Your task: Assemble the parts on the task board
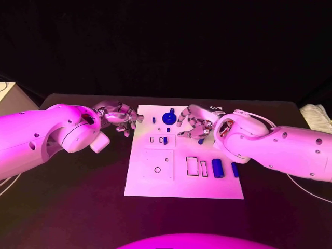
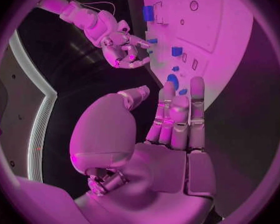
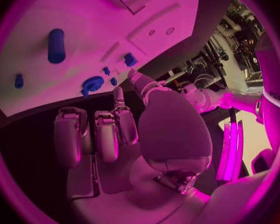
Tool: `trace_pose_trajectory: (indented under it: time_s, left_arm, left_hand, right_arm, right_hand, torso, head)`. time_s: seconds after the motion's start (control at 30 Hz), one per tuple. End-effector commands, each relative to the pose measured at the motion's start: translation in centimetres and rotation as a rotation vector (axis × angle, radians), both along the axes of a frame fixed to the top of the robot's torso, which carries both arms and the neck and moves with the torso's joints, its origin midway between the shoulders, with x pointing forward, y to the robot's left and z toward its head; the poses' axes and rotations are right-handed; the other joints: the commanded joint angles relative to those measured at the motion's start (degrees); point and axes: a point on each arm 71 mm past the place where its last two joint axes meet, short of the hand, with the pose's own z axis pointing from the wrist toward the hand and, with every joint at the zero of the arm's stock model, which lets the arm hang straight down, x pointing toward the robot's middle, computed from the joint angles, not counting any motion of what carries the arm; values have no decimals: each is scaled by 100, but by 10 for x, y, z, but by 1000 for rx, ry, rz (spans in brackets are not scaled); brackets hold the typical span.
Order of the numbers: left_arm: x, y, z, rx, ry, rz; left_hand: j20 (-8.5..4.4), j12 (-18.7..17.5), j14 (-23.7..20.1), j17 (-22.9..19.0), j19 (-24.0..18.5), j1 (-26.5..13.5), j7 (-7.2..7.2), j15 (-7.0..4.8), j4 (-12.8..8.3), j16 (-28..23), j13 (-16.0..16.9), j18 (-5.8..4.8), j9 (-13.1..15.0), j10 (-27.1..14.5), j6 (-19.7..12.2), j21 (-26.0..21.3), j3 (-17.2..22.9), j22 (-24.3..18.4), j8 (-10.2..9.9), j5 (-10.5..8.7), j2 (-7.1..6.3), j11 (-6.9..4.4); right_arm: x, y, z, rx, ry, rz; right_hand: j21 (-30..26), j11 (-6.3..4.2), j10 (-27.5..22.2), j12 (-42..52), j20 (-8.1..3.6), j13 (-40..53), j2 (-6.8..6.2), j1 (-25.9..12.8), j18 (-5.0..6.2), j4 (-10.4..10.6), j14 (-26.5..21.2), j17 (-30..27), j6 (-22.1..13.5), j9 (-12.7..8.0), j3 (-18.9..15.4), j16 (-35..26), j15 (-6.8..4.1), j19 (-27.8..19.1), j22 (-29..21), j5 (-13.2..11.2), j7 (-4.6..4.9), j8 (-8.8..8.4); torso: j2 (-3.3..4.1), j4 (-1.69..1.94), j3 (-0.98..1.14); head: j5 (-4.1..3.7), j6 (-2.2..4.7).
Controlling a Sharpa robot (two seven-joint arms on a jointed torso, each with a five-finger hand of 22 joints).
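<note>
- Seemingly between grasps, the left hand (image 1: 120,117) is seen just off the far left edge of the task board (image 1: 147,184), fingers extended side by side in its wrist view and nothing held in them.
- Opposite, the right hand (image 1: 197,122) is poised over the board's far right part, fingers loosely curled; nothing can be made out in its grasp, though whether a small part is pinched cannot be told for certain.
- Between the two hands, a round blue part (image 1: 169,118) is seen on the far end of the board, with a few smaller blue pieces (image 1: 164,140) set near slots just toward the robot from it.
- Farther toward the robot, a blue cylinder (image 1: 218,168) and a slim blue bar (image 1: 235,169) are left lying loose near the board's right edge, beside empty rectangular recesses (image 1: 191,165).
- Judged from this, a pick at the far end is in hand, with most of the assembly not yet done.
- For the next move, a fine pinch on one small part is called for, then careful alignment over its matching slot.
</note>
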Motion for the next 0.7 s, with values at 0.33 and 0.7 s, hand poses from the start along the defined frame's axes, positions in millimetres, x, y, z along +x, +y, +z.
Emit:
trace_pose_trajectory:
  time_s: [0.33,0.7]
  left_arm:
    - [15,-27,0,144,35,-64]
    - [28,-50,-8,332,119,-159]
  left_hand:
    - [-209,320,722,1396,1203,94,-238,-229,313,909,98,-204,19,540,386,1071,-370,1586,222,12,-121,-247]
    - [-237,306,680,1282,1146,74,-207,-218,458,847,103,-201,28,514,311,1074,-482,1552,182,3,-105,-224]
  right_arm:
    - [27,-46,41,465,147,-117]
    - [28,-70,45,510,143,-170]
  right_hand:
    - [-706,84,-191,-233,97,365,72,-116,108,194,496,1183,-94,-34,-44,-187,83,172,1052,42,50,-110]
    - [-752,119,-231,-272,120,331,34,-122,112,240,498,1188,-219,-62,-89,-188,108,164,1034,131,92,-200]
  torso:
    - [-197,-46,78]
    - [-279,-78,134]
  head:
    - [31,-12]
    - [143,-43]
